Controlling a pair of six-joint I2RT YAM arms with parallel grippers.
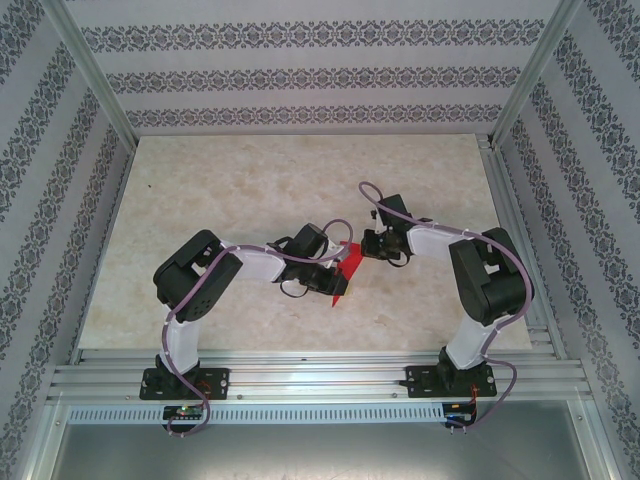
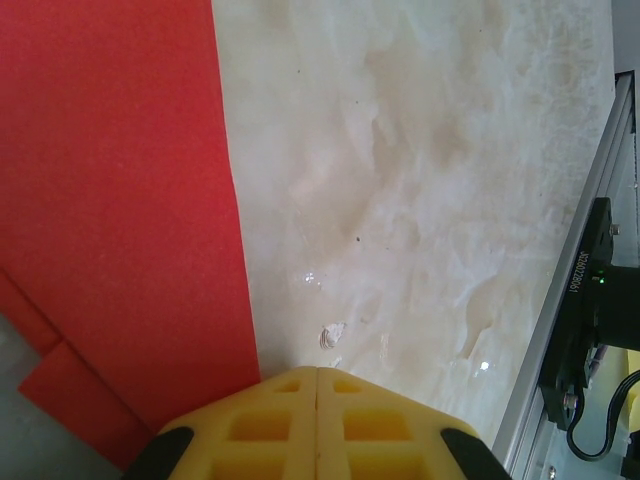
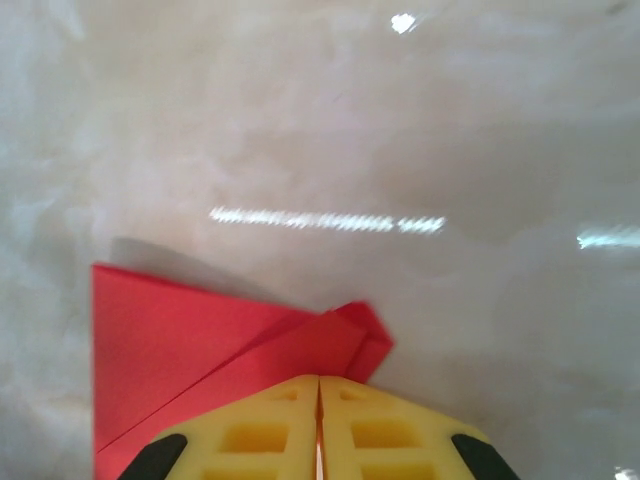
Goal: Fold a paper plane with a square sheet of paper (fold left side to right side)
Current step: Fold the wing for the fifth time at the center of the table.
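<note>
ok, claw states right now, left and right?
Left claw: closed; red paper at its tip, grip unclear.
Right claw: closed at the paper's folded edge; pinch unclear.

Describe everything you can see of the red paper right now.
The red paper is thin, matte, bright red wherever it shows, already folded into a narrow wedge with overlapping layers and sharp creases. It lies on the pale table midway between the arms, its point toward their bases. The shut right gripper meets its layered end, apparently pressing or pinching it; the shut left gripper sits at its long straight edge. Whether it lies fully flat is unclear.
</note>
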